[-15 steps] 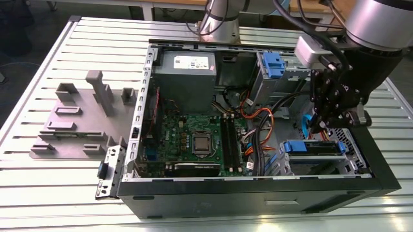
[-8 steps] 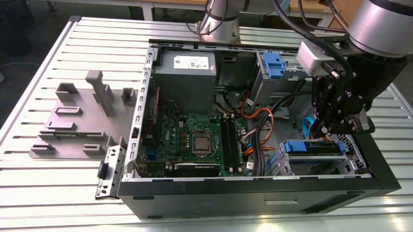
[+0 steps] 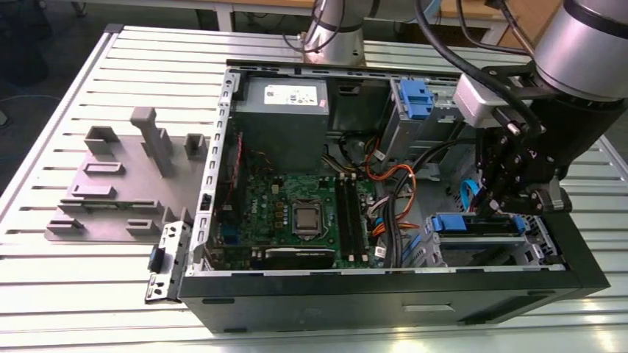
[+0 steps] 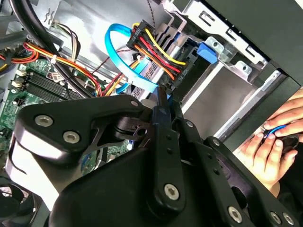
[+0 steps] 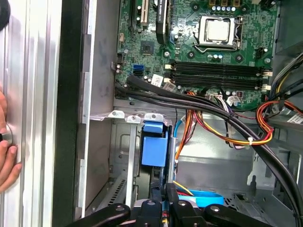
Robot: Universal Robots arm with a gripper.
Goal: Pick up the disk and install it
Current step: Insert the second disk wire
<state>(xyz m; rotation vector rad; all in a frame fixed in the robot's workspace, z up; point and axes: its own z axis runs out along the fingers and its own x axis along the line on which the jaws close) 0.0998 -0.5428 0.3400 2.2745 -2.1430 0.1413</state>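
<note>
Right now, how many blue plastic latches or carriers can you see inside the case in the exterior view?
2. One blue latch sits in the upper drive bay near the case's far wall; one blue carrier sits in the lower bay, just under the gripper. Others may be hidden behind the arm.

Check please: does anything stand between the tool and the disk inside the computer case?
Nothing visible does. The black tool sits right over the silver disk with blue plastic rail in a bay of the black case. A blue flat cable loops close beside it.
</note>
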